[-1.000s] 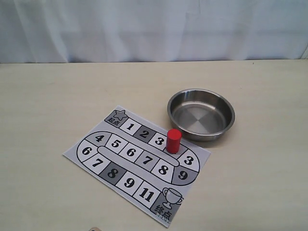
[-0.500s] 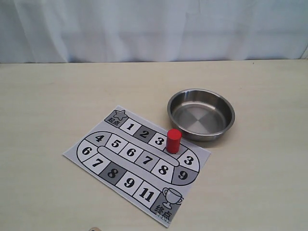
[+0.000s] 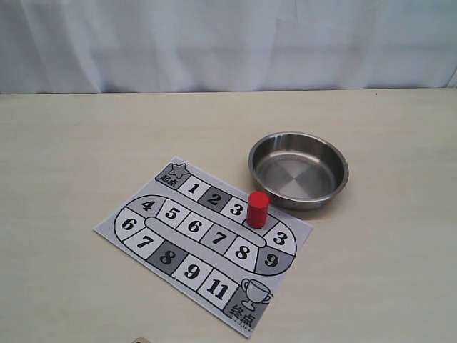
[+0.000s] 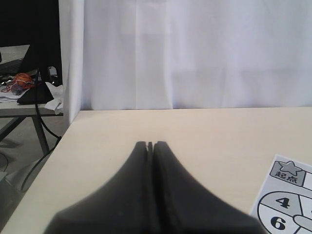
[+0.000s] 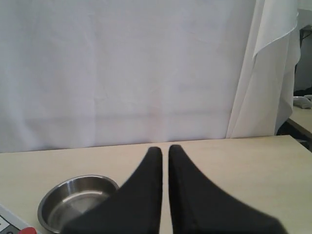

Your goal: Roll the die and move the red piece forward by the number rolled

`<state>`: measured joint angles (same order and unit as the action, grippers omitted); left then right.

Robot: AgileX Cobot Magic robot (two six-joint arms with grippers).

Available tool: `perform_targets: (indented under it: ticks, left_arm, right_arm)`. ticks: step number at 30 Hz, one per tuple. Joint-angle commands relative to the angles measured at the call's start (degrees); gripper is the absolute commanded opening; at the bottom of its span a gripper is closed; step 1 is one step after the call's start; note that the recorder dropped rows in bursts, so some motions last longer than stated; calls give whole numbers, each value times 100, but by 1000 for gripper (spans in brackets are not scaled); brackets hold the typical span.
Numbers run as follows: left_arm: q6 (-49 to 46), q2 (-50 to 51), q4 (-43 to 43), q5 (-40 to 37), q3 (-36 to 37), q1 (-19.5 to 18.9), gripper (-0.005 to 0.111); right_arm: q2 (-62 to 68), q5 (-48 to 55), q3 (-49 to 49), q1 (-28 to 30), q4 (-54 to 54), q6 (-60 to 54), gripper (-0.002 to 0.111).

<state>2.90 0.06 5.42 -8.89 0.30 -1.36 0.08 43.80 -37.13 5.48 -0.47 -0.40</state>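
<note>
Red piece [image 3: 258, 209]: upright on the board [image 3: 143, 246] beside the steel bowl [image 3: 298, 169], its move made.
My pincers: left [image 4: 150, 146] and right [image 5: 165, 149] clenched, empty.
Die: unseen.

The right gripper [image 5: 165, 148] fills the lower middle of the right wrist view, its two black fingers [image 5: 146, 195] tapering to tips that stand close together with only a thin slit of tabletop showing between them; nothing is held there. The pale tabletop [image 5: 234, 161] stretches beyond them to a white curtain [image 5: 122, 68] that hangs across the back. Beside the fingers sits a round steel bowl [image 5: 53, 201], empty as far as its inside shows, partly hidden by one finger. At the frame's corner a sliver of the red piece [image 5: 27, 230] peeks in, next to a scrap of the printed game board [image 5: 6, 223]
</note>
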Motion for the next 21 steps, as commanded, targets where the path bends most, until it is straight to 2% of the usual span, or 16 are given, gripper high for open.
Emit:
perform_targets:
  ticks: [1, 12, 15, 21]
  left_arm:
    - [12, -6, -10, 67, -30, 1, 0]
    - [12, -6, -10, 67, -30, 1, 0]
    - [12, -6, -10, 67, -30, 1, 0]
    - [12, -6, -10, 67, -30, 1, 0]
  right_arm:
    - [-8, -554, 488, -51, -51, -42, 4]
    - [-8, -3623, 2537, -95, -38, -42, 4]
    - [-8, -4095, 2984, -95, -38, -20, 4]
    - [-8, -4322, 3686, -95, -62, -135, 4]
